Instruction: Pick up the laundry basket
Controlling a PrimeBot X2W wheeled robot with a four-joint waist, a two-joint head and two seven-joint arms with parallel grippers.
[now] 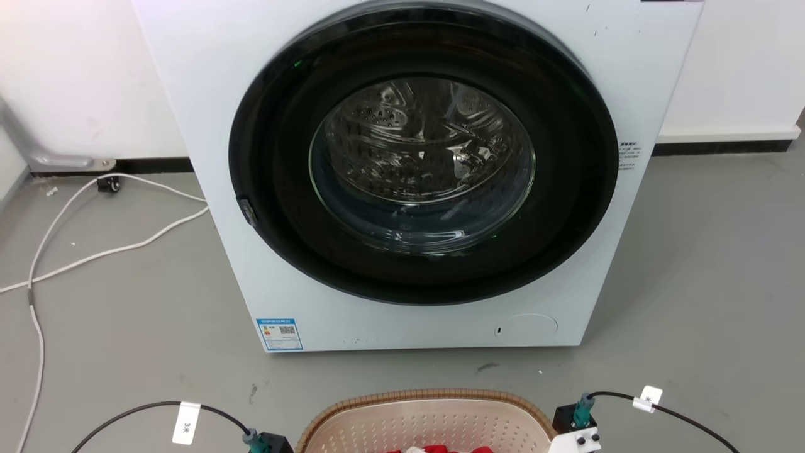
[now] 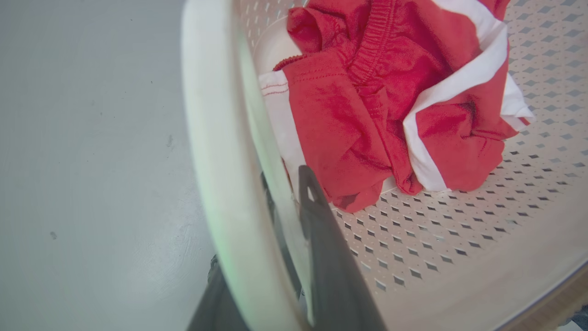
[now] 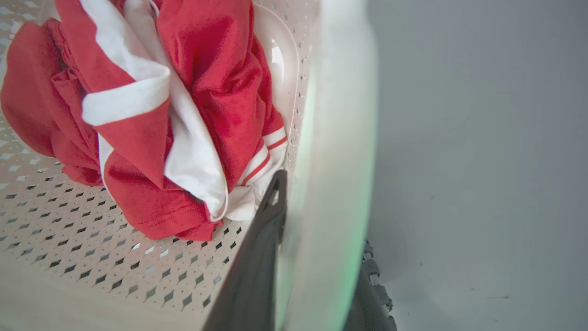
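The left gripper (image 2: 285,184) has its two dark fingers (image 2: 330,257) on either side of a white side handle (image 2: 216,138) of the laundry basket (image 2: 459,239). One finger lies inside, flat against the perforated wall. The other sits outside, under the handle. They are closed in on the handle with no gap to be seen.

The right gripper (image 3: 321,193) grips the opposite handle (image 3: 340,138) in the same way. One of its fingers (image 3: 257,266) is inside against the wall, and the ridged one is outside, tight to the handle.

Just past both inner fingers, a crumpled red garment with white bands (image 2: 358,115) lies on the basket's cream perforated bottom. It is bunched across the middle and touches both side walls.

In the head view the basket's brown woven-look rim (image 1: 427,397) sits at the middle of the bottom edge, with both wrists close beside it. A tagged black cable (image 1: 157,406) arcs from each wrist. Whether the basket rests on the grey floor (image 1: 692,251) or hangs just above it cannot be told.

Beyond the basket, a white washing machine (image 1: 207,94) stands on the floor against the far wall. Its round dark door (image 1: 421,157) faces the robot. A white cable (image 1: 94,255) trails over the floor toward the left edge.
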